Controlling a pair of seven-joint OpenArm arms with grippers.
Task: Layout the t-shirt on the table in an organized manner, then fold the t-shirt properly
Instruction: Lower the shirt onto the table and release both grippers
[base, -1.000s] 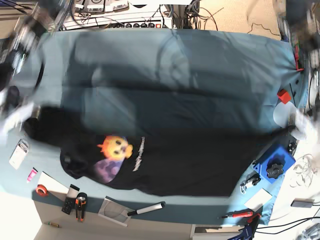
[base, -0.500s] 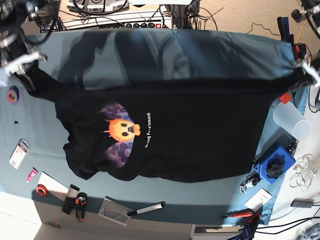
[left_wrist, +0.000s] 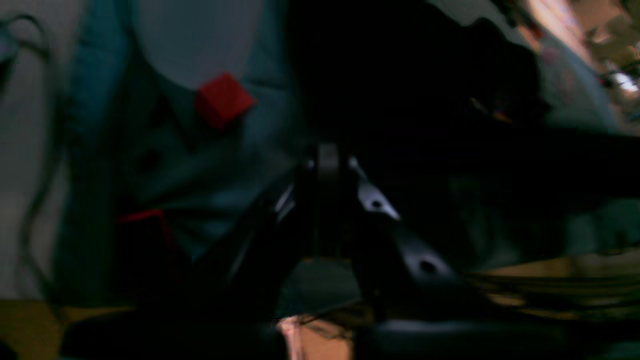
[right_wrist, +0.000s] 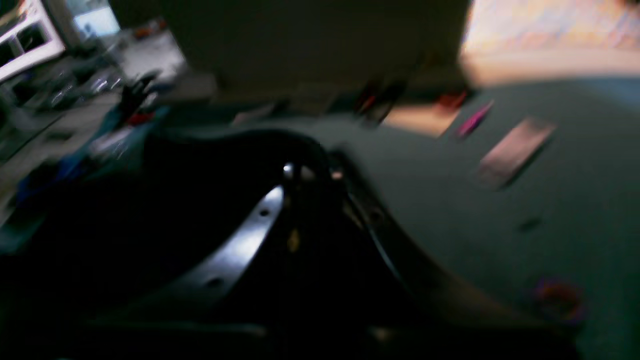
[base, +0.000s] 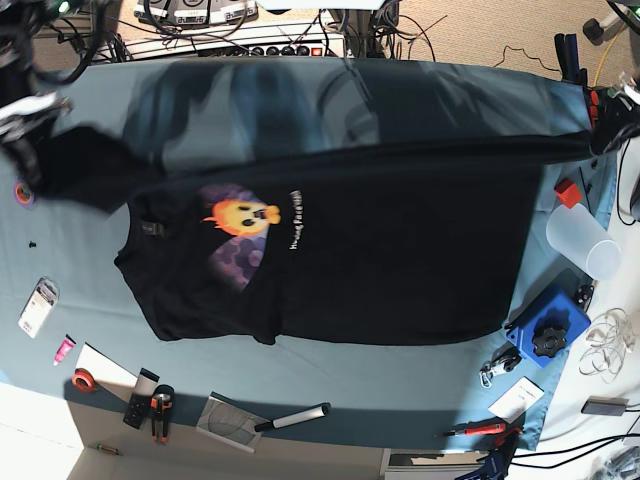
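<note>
The black t-shirt (base: 380, 250) hangs stretched wide over the teal table (base: 400, 390), its orange and purple print (base: 240, 215) facing up at the left. My right gripper (base: 25, 120), at the far left of the base view, is shut on one sleeve end. My left gripper (base: 605, 125), at the far right, is shut on the other end. In the left wrist view my left gripper (left_wrist: 327, 160) pinches black cloth. The right wrist view, which is blurred, shows my right gripper (right_wrist: 307, 172) closed on dark cloth too.
A red block (base: 568, 192), a translucent cup (base: 582, 242) and a blue box with a black knob (base: 547, 333) stand at the right edge. A purple tape roll (base: 24, 192), an orange tape roll (base: 84, 380), pliers (base: 160, 410) and a marker (base: 292, 418) lie left and front.
Both grippers have carried the t-shirt toward the far side of the table. Its top edge is now pulled straight and the body lies flatter and wider.
</note>
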